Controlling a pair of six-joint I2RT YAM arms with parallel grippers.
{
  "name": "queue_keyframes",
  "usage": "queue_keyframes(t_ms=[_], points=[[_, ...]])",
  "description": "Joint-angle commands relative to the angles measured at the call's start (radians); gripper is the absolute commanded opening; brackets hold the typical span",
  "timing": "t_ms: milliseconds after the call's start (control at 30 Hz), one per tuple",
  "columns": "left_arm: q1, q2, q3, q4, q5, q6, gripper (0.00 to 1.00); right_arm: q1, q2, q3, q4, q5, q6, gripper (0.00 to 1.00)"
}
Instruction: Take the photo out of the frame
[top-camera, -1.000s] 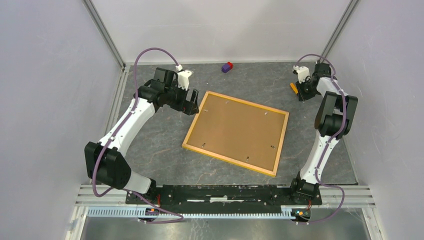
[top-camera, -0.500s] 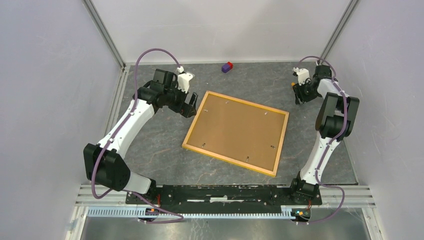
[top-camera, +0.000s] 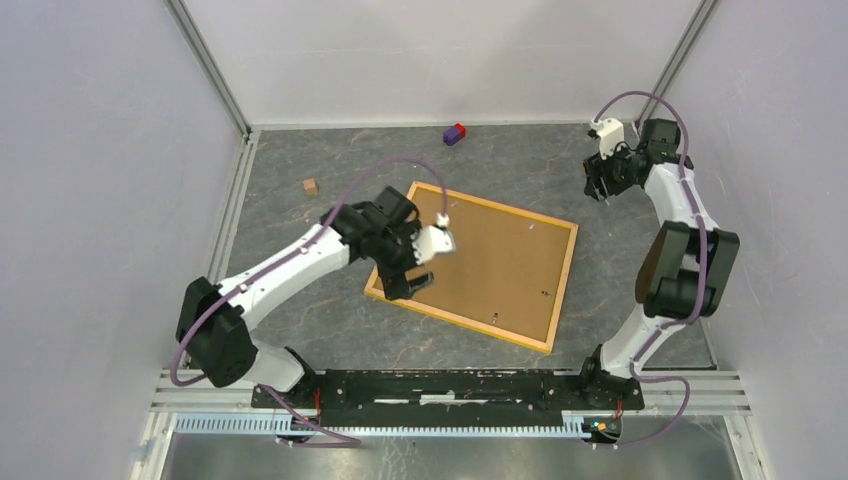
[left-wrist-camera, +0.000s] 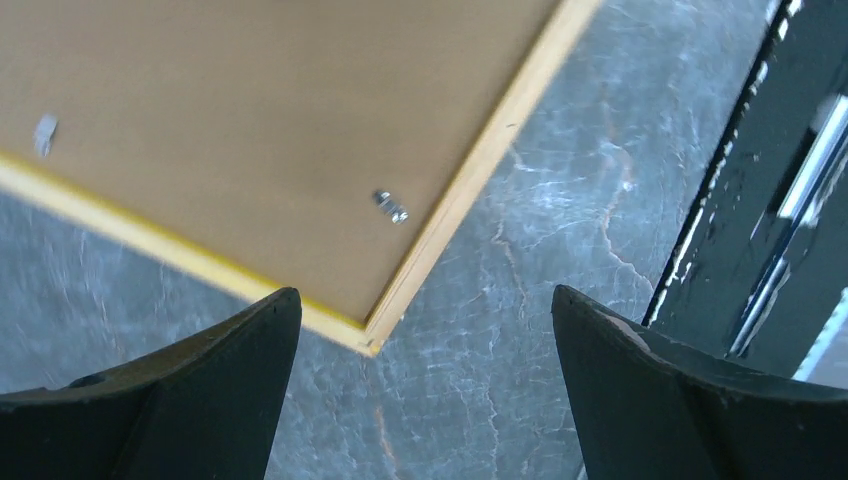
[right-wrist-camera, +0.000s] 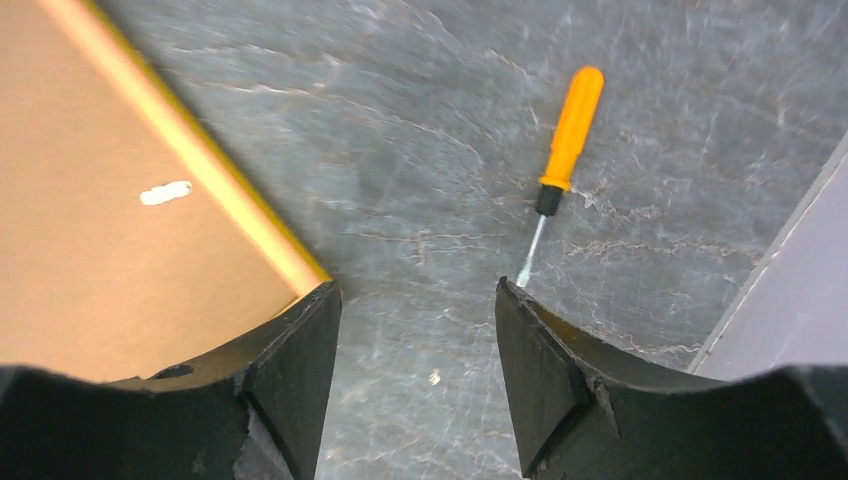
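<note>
Perhaps six clips (top-camera: 545, 293), one frame (top-camera: 480, 262), one screwdriver (right-wrist-camera: 566, 135).

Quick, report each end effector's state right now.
Left end effector: open, holding nothing.
Right end effector: open, holding nothing.

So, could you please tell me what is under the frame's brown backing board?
The frame lies back-up on the grey table; only its brown backing board and small metal clips show. Anything beneath the board, the photo included, is covered and cannot be seen.
</note>
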Motion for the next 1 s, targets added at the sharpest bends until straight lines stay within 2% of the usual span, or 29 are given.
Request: queue_keyframes(t_ms=[0, 33, 133, 300, 467, 700, 867, 967], points=[[-0.166, 0.049, -0.008, 0.047, -0.118, 0.116, 1.0, 0.024, -0.224, -0.124, 0.094, -0.116, 0.008, 0.64], [-0.205, 0.065, -0.008, 0.076, -0.139, 0.114, 1.0, 0.025, -0.278, -0.17, 0.139, -0.125, 0.022, 0.64], [-0.291, 0.117, -0.005, 0.153, -0.177, 0.129, 1.0, 0.026, -0.458, -0.339, 0.301, -0.127, 0.055, 0.78], [-0.37, 0.23, 0.044, 0.245, -0.179, 0.137, 1.0, 0.026, -0.61, -0.432, 0.333, -0.158, 0.108, 0.98], [-0.444, 0.355, 0.11, 0.263, -0.221, 0.164, 0.94, 0.009, -0.629, -0.48, 0.278, -0.155, 0.206, 0.98], [-0.472, 0.455, 0.158, 0.251, -0.245, 0.146, 0.8, -0.027, -0.574, -0.514, 0.12, -0.304, 0.205, 0.98], [-0.474, 0.494, 0.137, 0.254, -0.21, 0.118, 0.67, -0.038, -0.604, -0.657, 0.167, -0.379, 0.276, 0.98], [-0.477, 0.507, 0.122, 0.263, -0.199, 0.093, 0.63, -0.043, -0.622, -0.724, 0.208, -0.405, 0.319, 0.98]])
